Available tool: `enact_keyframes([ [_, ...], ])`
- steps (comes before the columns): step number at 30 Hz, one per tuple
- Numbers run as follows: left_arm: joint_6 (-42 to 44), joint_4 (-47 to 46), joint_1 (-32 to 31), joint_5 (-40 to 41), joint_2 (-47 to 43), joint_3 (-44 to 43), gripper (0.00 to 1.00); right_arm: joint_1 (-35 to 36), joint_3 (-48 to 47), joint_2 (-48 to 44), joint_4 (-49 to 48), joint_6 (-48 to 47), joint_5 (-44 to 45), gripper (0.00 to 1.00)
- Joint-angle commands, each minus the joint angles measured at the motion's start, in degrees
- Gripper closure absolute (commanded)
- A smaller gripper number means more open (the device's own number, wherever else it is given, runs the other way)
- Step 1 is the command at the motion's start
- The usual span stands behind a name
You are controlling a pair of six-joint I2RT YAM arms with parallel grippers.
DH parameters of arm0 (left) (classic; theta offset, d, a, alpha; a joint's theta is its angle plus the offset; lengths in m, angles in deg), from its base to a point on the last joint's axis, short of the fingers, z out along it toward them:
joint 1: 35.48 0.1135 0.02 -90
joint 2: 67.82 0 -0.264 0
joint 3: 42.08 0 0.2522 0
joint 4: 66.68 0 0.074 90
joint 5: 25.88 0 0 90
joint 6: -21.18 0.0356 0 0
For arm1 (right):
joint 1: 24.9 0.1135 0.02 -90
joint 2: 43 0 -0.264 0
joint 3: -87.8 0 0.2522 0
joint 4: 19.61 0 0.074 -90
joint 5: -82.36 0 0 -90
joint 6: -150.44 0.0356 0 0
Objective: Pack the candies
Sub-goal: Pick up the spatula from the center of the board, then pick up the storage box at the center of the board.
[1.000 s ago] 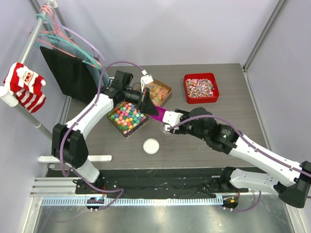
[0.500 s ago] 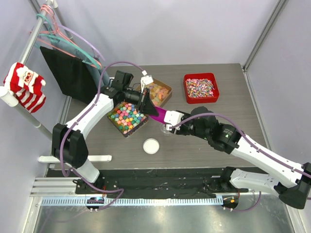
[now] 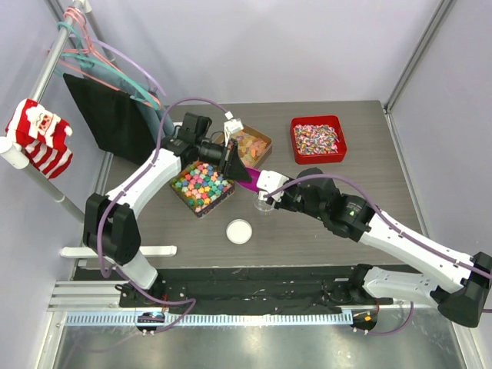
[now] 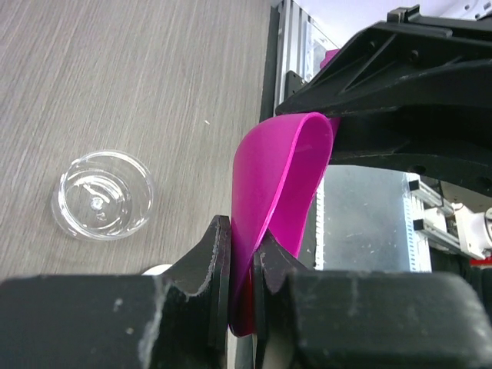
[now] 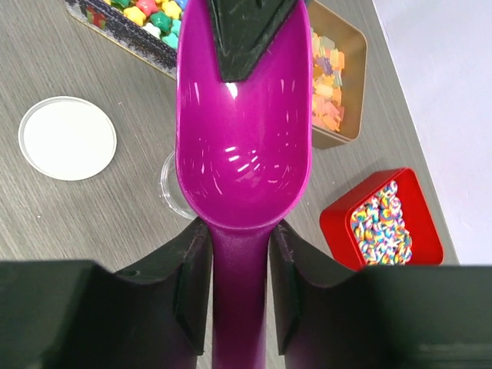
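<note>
Star candies all lie in their dark tray (image 3: 221, 204) at the left of the counter (image 3: 177, 231). Seen from above, the left pincer (image 3: 231, 163) and right pincer (image 3: 265, 183) meet on a purple scoop (image 3: 250, 174) just right of the tray. A clear cup (image 3: 264, 204) stands just nearer, with its lid (image 3: 239, 231) off beside it.

From the left wrist, that pincer is clenched on the scoop's thin edge, and the cup is empty.

From the right wrist, that pincer's fingers press both sides of the handle, grasping it, and the scoop's bowl is bare.

Packing has hardly begun: scooping, filling and lidding all remain.
</note>
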Motion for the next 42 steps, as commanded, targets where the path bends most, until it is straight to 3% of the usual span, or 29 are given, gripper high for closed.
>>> enact_keyframes([
  [1, -1.88, -1.22, -1.15, -2.21, 0.68, 0.67, 1.00, 0.00, -0.22, 0.46, -11.34, 1.81, 1.69, 0.69],
  [5, -2.14, -1.92, -1.24, -1.95, 0.77, 1.02, 1.00, 0.09, 0.14, 0.46, -11.60, 1.55, 2.30, 0.98],
  [8, -2.14, -1.92, -1.06, -0.72, 0.60, 1.28, 0.97, 0.09, 0.75, -0.07, -11.52, 1.11, 2.48, 0.99],
  [9, -2.06, -1.92, -0.98, -0.45, 0.51, 1.29, 0.83, 0.09, 0.93, -0.25, -11.52, 0.93, 2.48, 0.99],
  [11, -1.97, -1.92, -0.63, 0.60, 0.42, 1.02, 0.70, 0.09, 1.63, -1.03, -11.43, 0.41, 2.74, 0.99],
  [12, -1.97, -1.66, -0.28, 0.78, 0.33, 0.85, 0.55, 0.09, 1.89, -1.21, -11.34, 0.32, 2.74, 0.99],
  [13, -2.06, -1.57, 0.07, 0.95, 0.33, 0.50, 0.46, 0.09, 2.15, -1.39, -11.17, 0.14, 2.83, 0.99],
  [15, -2.23, -1.22, 1.83, 2.18, 0.07, -0.56, 0.36, 0.00, 2.86, -2.09, -10.90, -0.47, 2.92, 0.99],
  [20, -2.15, 0.80, 7.88, 5.43, -1.25, -3.02, 0.31, 0.00, 3.91, -2.88, -9.85, -1.00, 3.09, 0.99],
  [23, -0.31, 2.90, 11.14, 8.42, -2.83, -4.42, 0.22, -0.09, 4.44, -2.97, -9.50, -1.44, 3.09, 0.99],
  [26, 4.17, 5.62, 12.29, 17.54, -4.67, -4.96, 0.16, 0.00, 4.36, -2.88, -9.06, -1.88, 3.70, 0.99],
  [32, 11.91, 5.28, 12.38, 32.66, -7.58, 0.84, 0.11, -0.09, -0.47, 0.62, -4.05, -2.32, 4.76, 0.99],
  [36, 14.90, 4.85, 12.91, 40.48, -8.46, 4.44, 0.02, -0.09, -5.13, 4.49, -0.45, -3.20, 6.86, 0.99],
  [42, 18.15, 2.30, 14.58, 47.44, -8.81, 9.02, 0.00, 0.09, -10.32, 10.21, 1.93, -4.60, 7.93, 0.99],
])
